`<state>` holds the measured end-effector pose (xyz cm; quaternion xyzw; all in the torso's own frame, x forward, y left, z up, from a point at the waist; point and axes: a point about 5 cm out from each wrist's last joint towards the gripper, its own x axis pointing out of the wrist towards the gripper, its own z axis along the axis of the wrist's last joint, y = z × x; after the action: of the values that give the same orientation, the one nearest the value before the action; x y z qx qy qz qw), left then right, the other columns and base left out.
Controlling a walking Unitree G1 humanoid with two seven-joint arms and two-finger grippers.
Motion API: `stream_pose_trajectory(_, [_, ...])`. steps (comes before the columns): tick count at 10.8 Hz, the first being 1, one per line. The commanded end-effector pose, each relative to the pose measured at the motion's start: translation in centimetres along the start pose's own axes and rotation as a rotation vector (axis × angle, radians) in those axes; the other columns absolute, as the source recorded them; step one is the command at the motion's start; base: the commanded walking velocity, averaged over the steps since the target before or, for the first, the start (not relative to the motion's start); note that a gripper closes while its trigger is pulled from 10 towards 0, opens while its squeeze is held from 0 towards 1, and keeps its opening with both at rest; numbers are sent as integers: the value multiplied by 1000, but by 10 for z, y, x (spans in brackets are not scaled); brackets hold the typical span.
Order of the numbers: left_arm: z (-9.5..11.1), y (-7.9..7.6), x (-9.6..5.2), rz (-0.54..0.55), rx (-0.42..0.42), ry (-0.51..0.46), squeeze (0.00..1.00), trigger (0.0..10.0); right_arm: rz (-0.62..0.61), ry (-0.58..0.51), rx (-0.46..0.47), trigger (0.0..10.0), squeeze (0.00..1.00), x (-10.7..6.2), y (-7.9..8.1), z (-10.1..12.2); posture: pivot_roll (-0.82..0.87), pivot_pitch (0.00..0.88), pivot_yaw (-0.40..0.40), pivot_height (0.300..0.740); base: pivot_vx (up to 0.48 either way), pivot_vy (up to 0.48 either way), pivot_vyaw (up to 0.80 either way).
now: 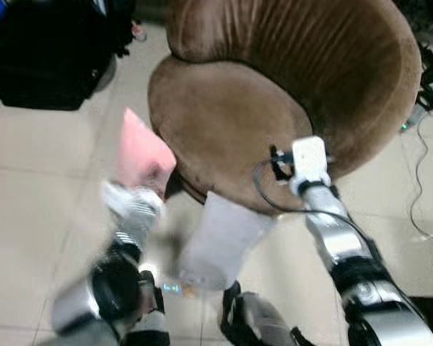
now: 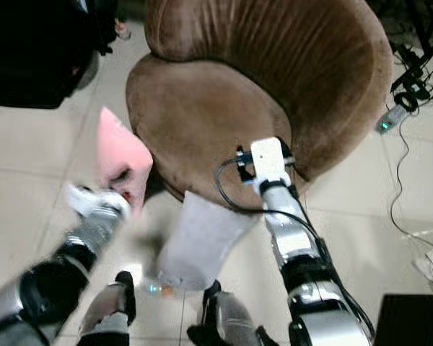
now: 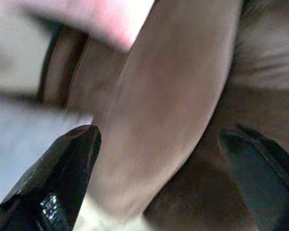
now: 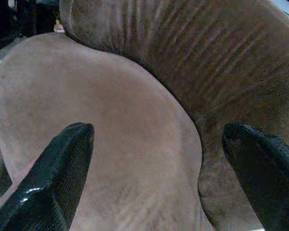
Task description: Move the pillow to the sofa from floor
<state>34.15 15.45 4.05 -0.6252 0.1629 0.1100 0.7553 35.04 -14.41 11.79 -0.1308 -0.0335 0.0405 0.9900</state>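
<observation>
Left eye view: a pink pillow (image 1: 143, 153) is seen standing on the tiled floor (image 1: 29, 216), just beside the front left edge of the brown sofa (image 1: 231, 122), at the end of the blurred left arm. Whether the left tool (image 3: 156, 180) actually holds it cannot be told; in its wrist view the fingers (image 3: 62, 178) are spread wide, with the sofa's edge between them and pink at the frame's rim. The right tool (image 4: 166, 168) is held wide open over the seat, gripping nothing. A grey pillow stands on the floor at the sofa's front.
</observation>
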Motion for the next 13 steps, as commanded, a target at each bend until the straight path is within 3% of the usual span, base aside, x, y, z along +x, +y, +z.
stream_pose_trajectory(1, [-17,16,-4,76,10,59,0,10000,4,24,-13,10000,0,-6,-4,-6,11,383,-193,740,0,0,0])
stream_pose_trajectory(2, [-27,23,-7,106,36,92,0,10000,5,25,-14,10000,0,-10,-5,-5,-3,390,-192,740,0,0,0])
stream_pose_trajectory(5, [-27,20,-6,101,53,99,0,10000,6,56,-17,10000,0,-20,-8,-11,4,400,-194,740,0,0,0])
stream_pose_trajectory(10, [-24,16,-4,87,107,110,0,10000,11,65,5,10000,0,-17,3,-5,36,386,-171,740,0,0,0])
stream_pose_trajectory(11, [-21,10,-2,72,134,108,0,10000,11,64,18,10000,0,-12,8,-3,56,374,-161,740,0,0,0])
stream_pose_trajectory(13, [-18,-23,5,-57,247,120,0,10000,14,53,46,10000,0,-2,18,3,118,346,-132,740,0,0,0])
